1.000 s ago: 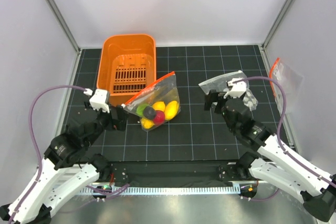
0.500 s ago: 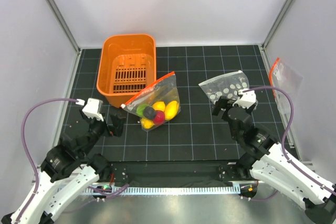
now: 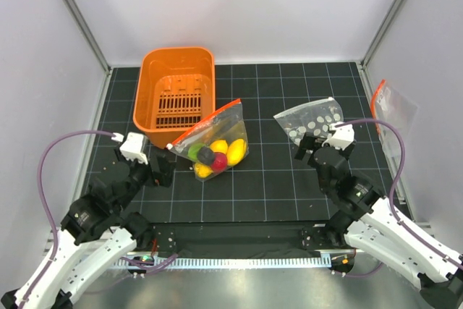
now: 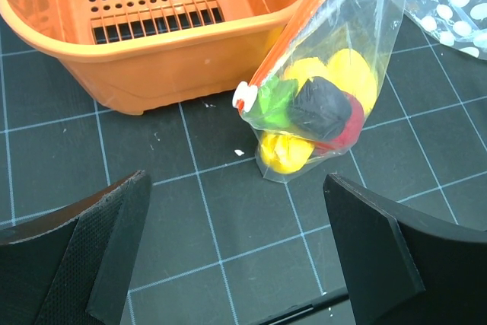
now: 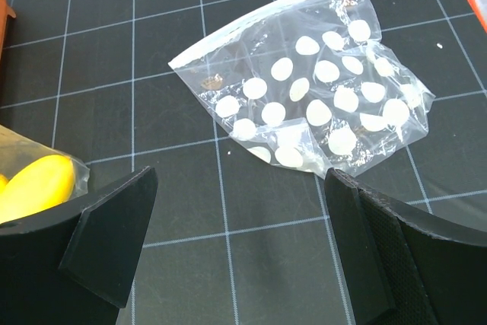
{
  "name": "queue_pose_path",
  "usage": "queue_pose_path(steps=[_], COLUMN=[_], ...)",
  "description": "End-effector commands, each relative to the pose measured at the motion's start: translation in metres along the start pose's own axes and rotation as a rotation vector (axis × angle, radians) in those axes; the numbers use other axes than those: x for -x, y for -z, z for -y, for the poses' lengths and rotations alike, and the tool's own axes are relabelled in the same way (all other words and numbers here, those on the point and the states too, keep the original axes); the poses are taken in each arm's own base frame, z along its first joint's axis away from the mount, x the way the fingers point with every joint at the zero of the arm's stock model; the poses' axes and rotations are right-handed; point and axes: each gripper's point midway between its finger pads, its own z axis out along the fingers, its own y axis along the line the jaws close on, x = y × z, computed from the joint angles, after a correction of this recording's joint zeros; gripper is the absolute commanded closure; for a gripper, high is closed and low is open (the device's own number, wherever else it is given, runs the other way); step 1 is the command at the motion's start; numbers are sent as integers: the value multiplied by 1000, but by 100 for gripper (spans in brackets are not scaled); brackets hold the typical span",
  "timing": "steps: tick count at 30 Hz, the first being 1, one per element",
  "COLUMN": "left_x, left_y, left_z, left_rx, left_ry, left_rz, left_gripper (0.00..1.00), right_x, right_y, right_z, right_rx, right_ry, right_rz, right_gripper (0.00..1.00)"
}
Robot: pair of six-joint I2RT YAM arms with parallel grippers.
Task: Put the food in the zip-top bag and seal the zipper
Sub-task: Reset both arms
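The zip-top bag [image 3: 217, 135] lies on the table [image 3: 275, 179], a little left of the middle. Its far edge is right at the near right corner of the orange basket [image 3: 176, 95], and it may be touching it. All the food [image 4: 319, 104] I can see is inside the bag: yellow pieces, a green one, a red one and a dark one, bunched at the near end. The zipper [image 4: 297, 36] is the orange-red strip along the bag's left edge, with a small white tab [image 4: 245, 97] at its near end. The strip looks flat and straight, so I think it is shut. I cannot be sure it is shut all the way along.

The bag is thin, soft and slippery. I think it will crumple and slide if I push it. The toys look light and hard, and will likely roll about inside. The strip is the stiffest part, so I would take hold there, one pincer near each end.

The basket has nothing in it. To the right lies a clear bag with white dots [image 5: 319, 104], flat, with nothing inside that I can see. Another clear bag [image 3: 396, 110] is by the right wall.

My left pincer [image 4: 236, 188] hangs near and to the left of the zip-top bag. It is spread wide and holds nothing. My right pincer [image 5: 240, 180] is just on the near side of the dotted bag. It is spread wide too and holds nothing.
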Motion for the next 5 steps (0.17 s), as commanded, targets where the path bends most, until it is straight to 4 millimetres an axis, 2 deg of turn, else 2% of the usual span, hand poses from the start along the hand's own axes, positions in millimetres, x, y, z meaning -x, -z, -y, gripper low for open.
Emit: queue_pose_path(steps=[1,5], left_x=[12,11], left_y=[0,-1], left_z=[2,4], left_rx=[-6,-12], left_ry=[19,15], left_rz=[49,41], left_gripper=[0,0], right_x=[25,26], right_y=[5,8], right_z=[-2,-1], right_rx=[5,22], right_ry=[-30,-42], right_rz=[49,66], right_gripper=[1,0])
